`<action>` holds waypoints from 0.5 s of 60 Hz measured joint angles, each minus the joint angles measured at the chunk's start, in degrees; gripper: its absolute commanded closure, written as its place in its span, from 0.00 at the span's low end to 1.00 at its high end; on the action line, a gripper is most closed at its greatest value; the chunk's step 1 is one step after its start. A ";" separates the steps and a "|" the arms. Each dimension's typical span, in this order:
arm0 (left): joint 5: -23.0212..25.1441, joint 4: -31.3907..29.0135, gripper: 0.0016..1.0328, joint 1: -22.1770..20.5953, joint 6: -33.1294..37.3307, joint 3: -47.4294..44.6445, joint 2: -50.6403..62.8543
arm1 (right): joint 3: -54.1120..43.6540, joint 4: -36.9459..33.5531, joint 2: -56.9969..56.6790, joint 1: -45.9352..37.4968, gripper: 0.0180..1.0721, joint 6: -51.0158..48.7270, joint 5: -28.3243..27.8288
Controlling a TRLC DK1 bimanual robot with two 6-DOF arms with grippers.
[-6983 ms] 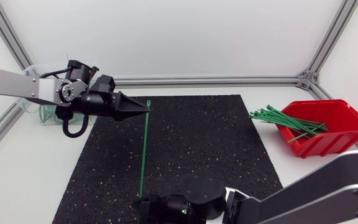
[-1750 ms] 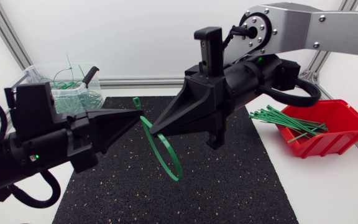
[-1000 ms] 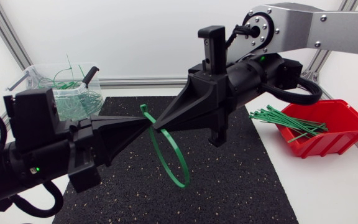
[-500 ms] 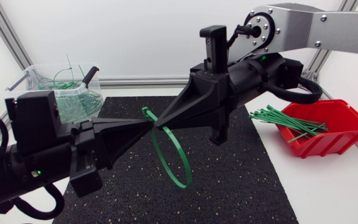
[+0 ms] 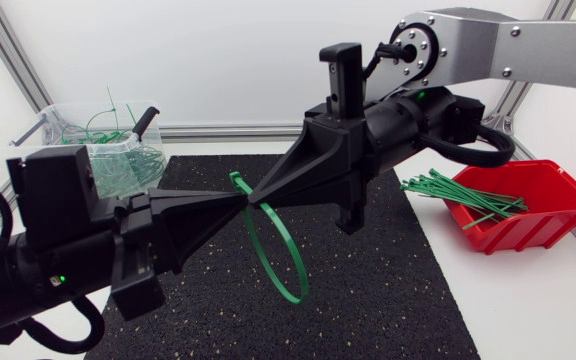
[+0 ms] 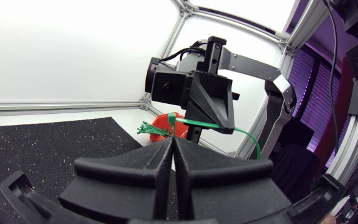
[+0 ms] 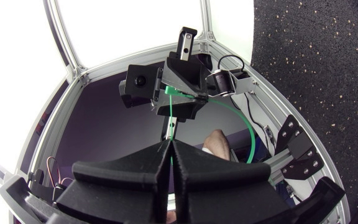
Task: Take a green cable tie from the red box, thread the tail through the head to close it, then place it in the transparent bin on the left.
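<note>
Head: left hand [image 5: 237,196] & right hand [image 5: 257,203] were tip-to-tip above mid-bench, both pinched shut on green cable tie [image 5: 280,255], its loop hanging below.
L wrist: fingers closed, tie [image 6: 219,127] ahead.
R wrist: same.
Threading looked near done; drop in transparent bin [image 5: 44,121], far-left corner, remained.

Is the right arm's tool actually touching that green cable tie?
Touching. The left wrist view shows the green cable tie pinched in the tip of the right tool, its loop curving away from there.
</note>
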 measured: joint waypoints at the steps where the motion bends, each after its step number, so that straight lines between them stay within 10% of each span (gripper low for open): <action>1: 0.00 0.00 0.97 -0.09 0.00 0.00 0.00 | 0.00 0.02 0.02 0.02 0.95 0.00 0.00; 30: -5.68 -0.09 0.97 -4.79 1.36 -0.15 -0.61 | 0.00 -0.11 0.48 0.02 0.95 -0.17 -0.02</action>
